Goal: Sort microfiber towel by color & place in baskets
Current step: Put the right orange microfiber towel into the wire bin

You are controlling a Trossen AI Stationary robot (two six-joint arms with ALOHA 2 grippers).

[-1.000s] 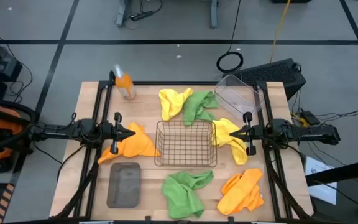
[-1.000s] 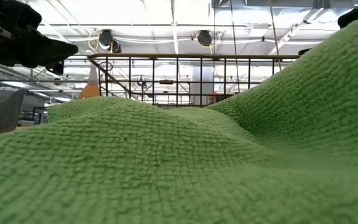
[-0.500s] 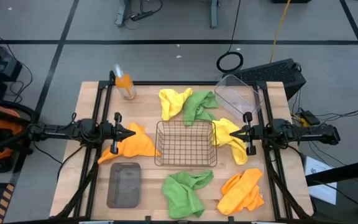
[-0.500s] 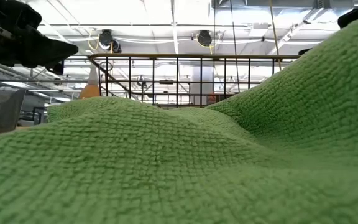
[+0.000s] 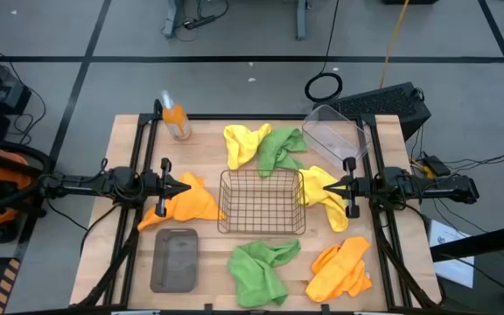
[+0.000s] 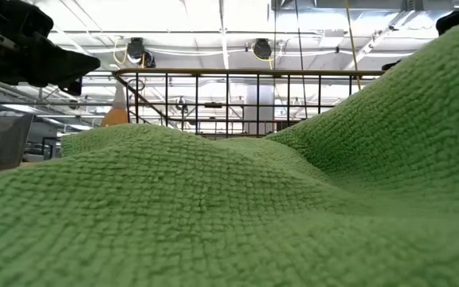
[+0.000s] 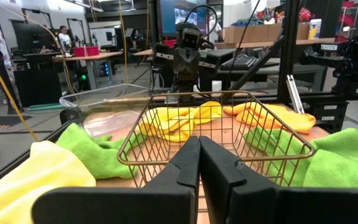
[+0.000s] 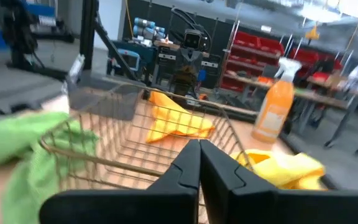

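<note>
— Both grippers hang level over the wooden table [image 5: 208,149], facing each other across the square dark wire-mesh basket [image 5: 262,203]. Left gripper [image 5: 185,185] has its fingers pressed together on nothing, and so does the right gripper [image 5: 332,185].

— Where do the towels lie from them?

— Nothing is sorted yet; the basket is bare. An orange microfiber towel [image 5: 186,203] sits directly beneath the left gripper's tip, and a yellow microfiber towel [image 5: 326,194] beneath the right one. The nearer green towel [image 5: 261,267] and a second orange towel [image 5: 339,269] lie at the near edge; a yellow towel [image 5: 245,143] and a green towel [image 5: 283,149] sit beyond the basket.

— And the other containers?

— The clear plastic rectangular tub [image 5: 335,133] stands at the far right corner, the right arm's side. The shallow grey rectangular tray [image 5: 174,258] lies near the left arm.

— So the coming move?

— Probably a straight drop: each arm is stretched out flat, and must part its fingers and dip onto the cloth below.
</note>
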